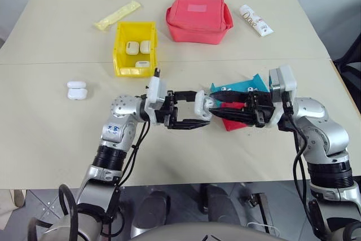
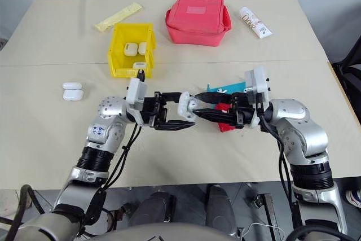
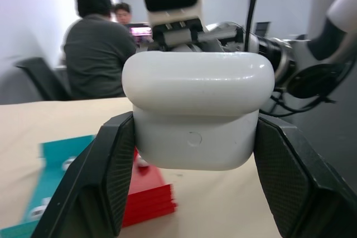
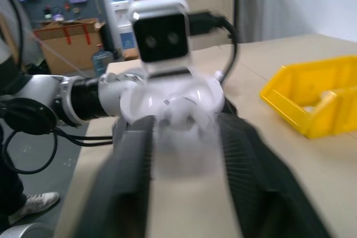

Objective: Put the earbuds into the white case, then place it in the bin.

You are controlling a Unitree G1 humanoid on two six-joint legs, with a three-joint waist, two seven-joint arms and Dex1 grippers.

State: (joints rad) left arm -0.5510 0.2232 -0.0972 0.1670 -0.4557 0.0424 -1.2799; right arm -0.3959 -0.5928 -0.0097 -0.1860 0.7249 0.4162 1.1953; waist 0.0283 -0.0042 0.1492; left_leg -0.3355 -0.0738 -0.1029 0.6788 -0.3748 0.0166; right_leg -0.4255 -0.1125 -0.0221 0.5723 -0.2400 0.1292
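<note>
White and glossy, the case [image 1: 201,105] sat lid-open, pinched in the left end effector [image 1: 198,111] above the worktop's [image 1: 56,139] middle. The right end effector [image 1: 217,104] stood spread at it. Seemingly closing was still to come; then, carrying it to the bin [image 1: 119,49] near the far edge.

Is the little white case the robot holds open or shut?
Open: the white case shows its lid tipped back between the left gripper's fingers.

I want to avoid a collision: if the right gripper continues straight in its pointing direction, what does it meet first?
The white case held in the left gripper; the right gripper already points at it, seemingly almost touching.
</note>
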